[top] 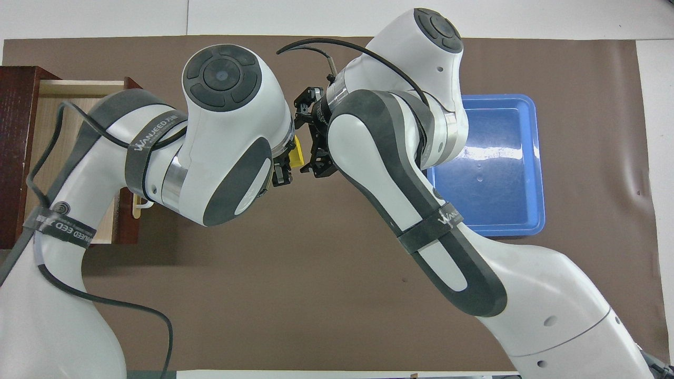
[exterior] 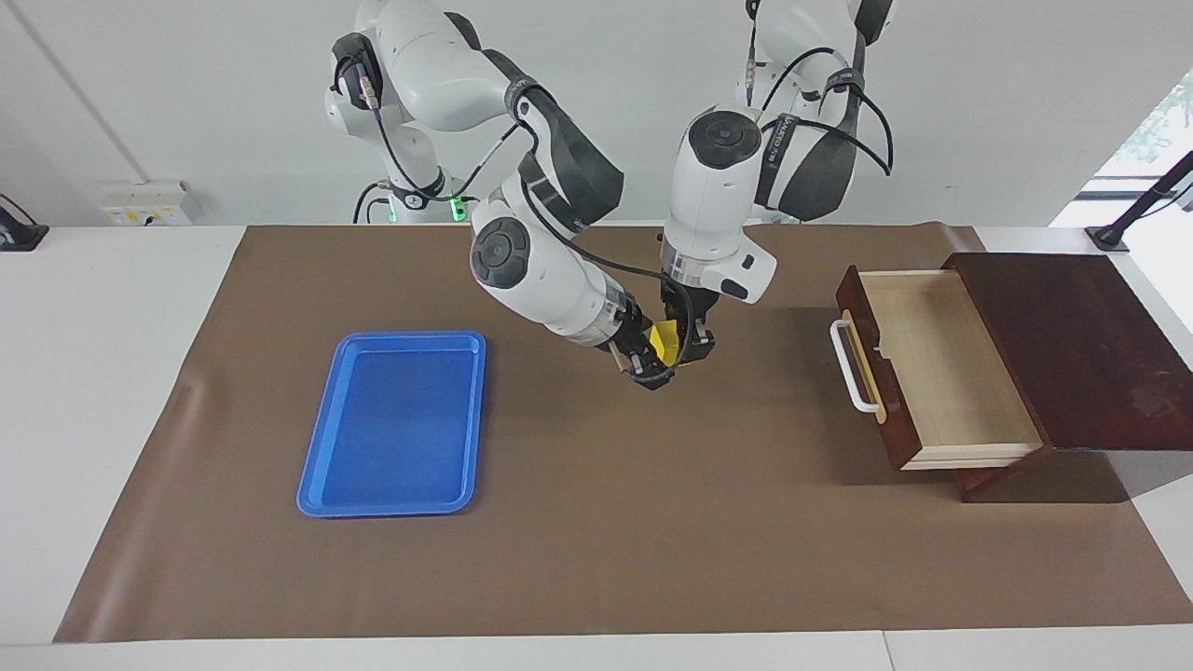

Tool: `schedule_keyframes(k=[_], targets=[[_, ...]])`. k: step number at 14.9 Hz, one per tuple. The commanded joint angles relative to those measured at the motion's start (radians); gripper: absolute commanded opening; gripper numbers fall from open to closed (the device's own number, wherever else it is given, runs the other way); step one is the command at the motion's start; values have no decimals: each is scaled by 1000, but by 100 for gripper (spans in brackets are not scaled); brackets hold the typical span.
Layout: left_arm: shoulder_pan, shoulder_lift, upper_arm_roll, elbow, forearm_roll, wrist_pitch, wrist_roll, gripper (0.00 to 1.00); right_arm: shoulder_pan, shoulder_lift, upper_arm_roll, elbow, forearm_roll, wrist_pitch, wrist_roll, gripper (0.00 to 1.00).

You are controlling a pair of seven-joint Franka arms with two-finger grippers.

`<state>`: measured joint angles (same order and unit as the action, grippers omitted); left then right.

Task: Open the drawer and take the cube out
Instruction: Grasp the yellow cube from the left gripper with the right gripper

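Note:
The small yellow cube (exterior: 664, 339) (top: 297, 153) hangs in the air over the middle of the brown mat, with my left gripper (exterior: 682, 349) (top: 287, 164) shut on it from above. My right gripper (exterior: 650, 362) (top: 309, 136) stands open right beside the cube, on the blue tray's side; I cannot tell whether it touches the cube. The dark wooden box's drawer (exterior: 941, 368) (top: 47, 121) is pulled out at the left arm's end of the table. Its pale interior shows nothing inside, and its white bar handle (exterior: 852, 368) faces the mat's middle.
A flat blue tray (exterior: 391, 424) (top: 500, 173) lies on the brown mat (exterior: 652, 522) toward the right arm's end of the table. In the overhead view both arms cover much of the mat and part of the drawer.

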<state>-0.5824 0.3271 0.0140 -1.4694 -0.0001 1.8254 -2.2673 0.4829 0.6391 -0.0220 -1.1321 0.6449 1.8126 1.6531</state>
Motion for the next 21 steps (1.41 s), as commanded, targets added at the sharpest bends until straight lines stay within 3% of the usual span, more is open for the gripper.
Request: schedule_keyframes(k=[1,4,9,11,15,17,21], targets=[[3,-5,1,-3,6,-12,14,0,5,11,2,20,10,10,31,90],[4,-5,1,-3,6,-12,14,0,6,11,2,18,10,11,31,89],[4,-5,1,-5,6,-12,14,0,6,8,-3,9,12,10,40,75],[4,-5,1,-5,6,-12,14,0,6,7,-3,9,12,11,46,63],[4,-5,1,-5,6,-12,14,0,6,7,-4,9,10,19,47,12],[4,-5,3,-6,6,-11,14,0,11,7,-4,9,1,34,45,1],[4,-5,3,-6,6,-11,12,0,9,7,-4,9,4,45,40,0]])
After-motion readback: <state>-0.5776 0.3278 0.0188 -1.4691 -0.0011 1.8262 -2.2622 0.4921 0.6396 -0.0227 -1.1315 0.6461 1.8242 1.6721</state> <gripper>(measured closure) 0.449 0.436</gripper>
